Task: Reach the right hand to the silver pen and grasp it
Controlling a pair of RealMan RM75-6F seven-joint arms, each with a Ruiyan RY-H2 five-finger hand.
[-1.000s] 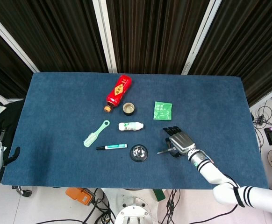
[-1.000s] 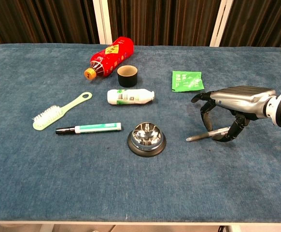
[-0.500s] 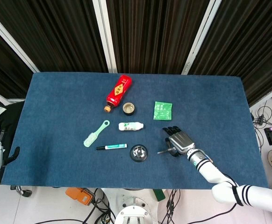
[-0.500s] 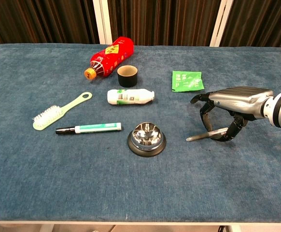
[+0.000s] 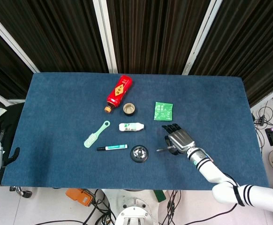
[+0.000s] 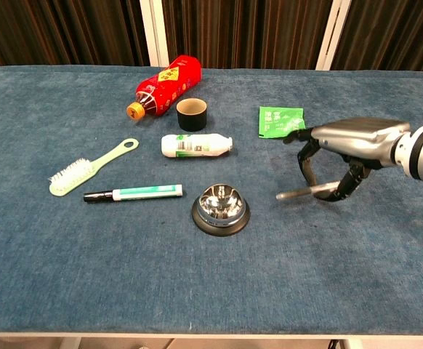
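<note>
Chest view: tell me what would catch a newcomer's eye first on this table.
The metallic right hand at the table's right side stands out, its fingers curled around the silver pen, whose tip pokes out leftward toward the round silver bell. Next comes the red bottle lying on its side at the far middle, with the green packet lying just behind the hand.

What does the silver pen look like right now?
The silver pen is thin, shiny and looks like metal. The right hand holds it, fingers curled around its back end, so only the front half shows. It lies almost level, its tip pointing toward the round metal bell. A shadow beneath suggests it is lifted just off the blue table, touching nothing but the hand.
</note>
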